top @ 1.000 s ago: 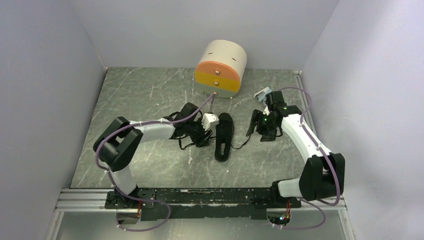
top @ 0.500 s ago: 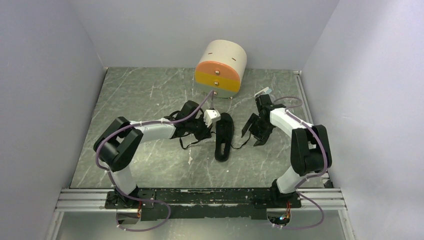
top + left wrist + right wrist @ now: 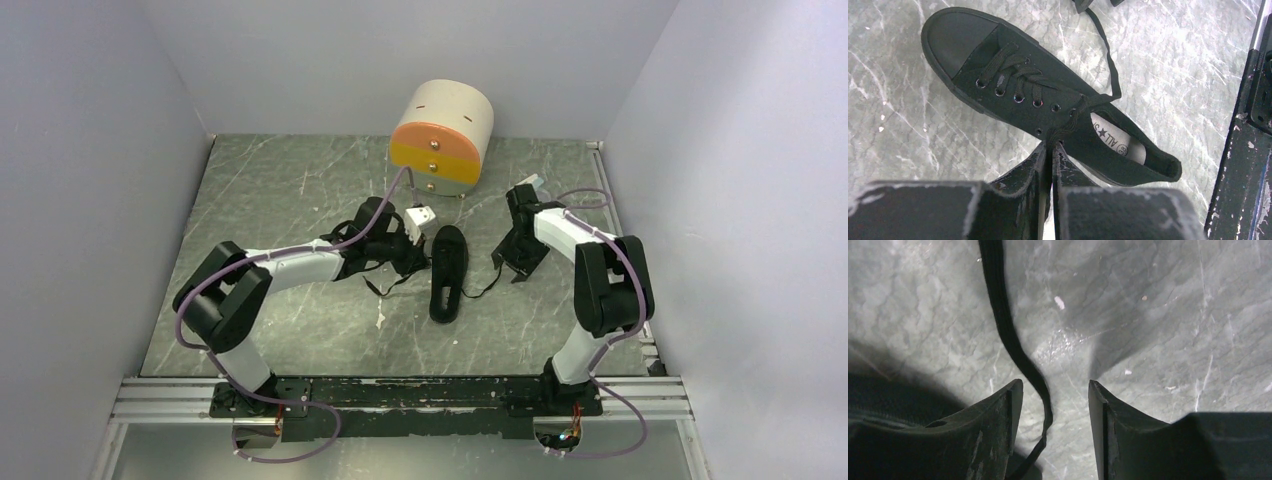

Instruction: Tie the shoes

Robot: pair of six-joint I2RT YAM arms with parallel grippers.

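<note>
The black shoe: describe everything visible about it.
The shoe is an all-black canvas-looking low-top with a rubbery toe cap, metal eyelets and a pale printed insole. It lies upright on the marbled table, untied. The left gripper is shut on one lace at its side; the other lace end trails across the table between the right gripper's open jaws.

The one print that can be read is in dark ink on the pale insole (image 3: pixel 1122 146) of the black shoe (image 3: pixel 1013 92), at the edge under the lacing. It shows the letters "ALL", a star and an "S", the rest covered. Beside it is a small circled number, possibly 38, too blurred to confirm.
</note>
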